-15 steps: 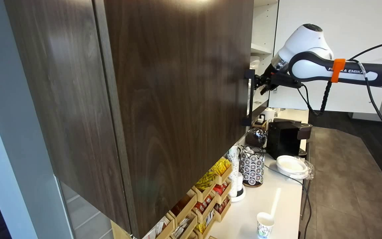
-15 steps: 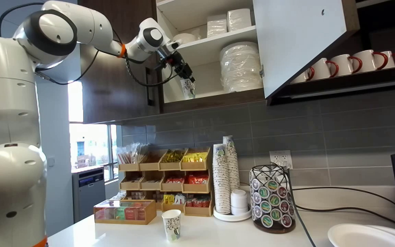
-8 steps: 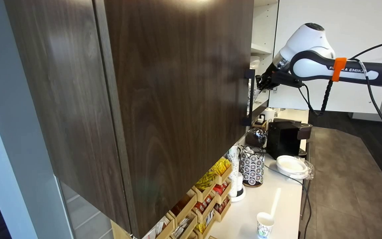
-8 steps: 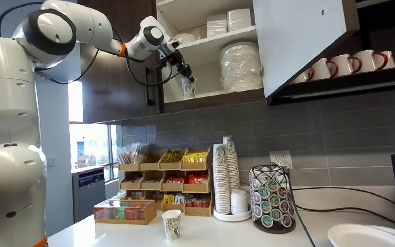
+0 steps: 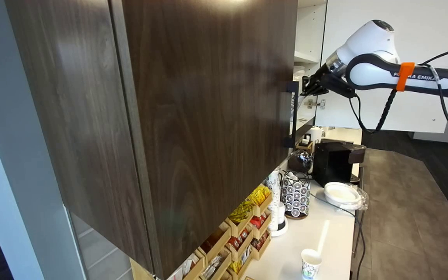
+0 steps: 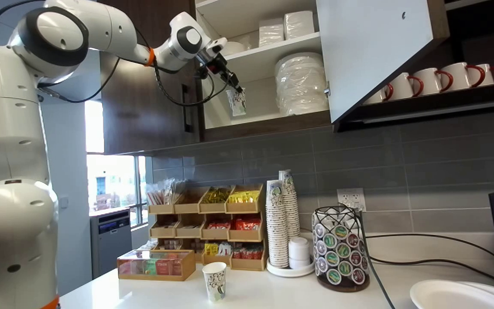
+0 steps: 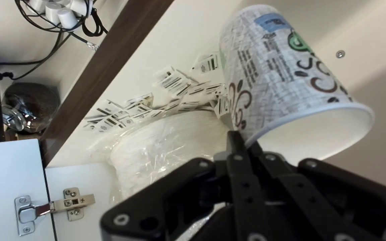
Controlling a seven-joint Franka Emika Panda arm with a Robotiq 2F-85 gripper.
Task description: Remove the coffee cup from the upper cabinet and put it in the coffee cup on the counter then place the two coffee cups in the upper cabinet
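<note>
My gripper (image 7: pixel 245 142) is shut on the rim of a patterned paper coffee cup (image 7: pixel 273 67), one finger inside the cup and one outside. In an exterior view the held cup (image 6: pixel 236 103) hangs slightly tilted under the gripper (image 6: pixel 239 89), inside the upper cabinet (image 6: pixel 268 125) and just above its floor. Another exterior angle shows the gripper (image 5: pixel 305 92) by the dark door's handle, which hides much of that cup. The second coffee cup (image 6: pixel 215 281) stands upright on the counter, mouth up, and is visible in both exterior views.
Wrapped plates (image 6: pixel 300 83) stand beside the held cup, below a shelf (image 6: pixel 272 48). A white door panel (image 6: pixel 367 47) swings out on one side; a dark door (image 5: pixel 208 116) is on the other. Below are cup stacks (image 6: pixel 277 227), a pod holder (image 6: pixel 341 249) and a tea box (image 6: pixel 157 265).
The jaws have closed on the cup's rim. The cup has come up off the cabinet floor and tilted a little, as the arm drew up.
</note>
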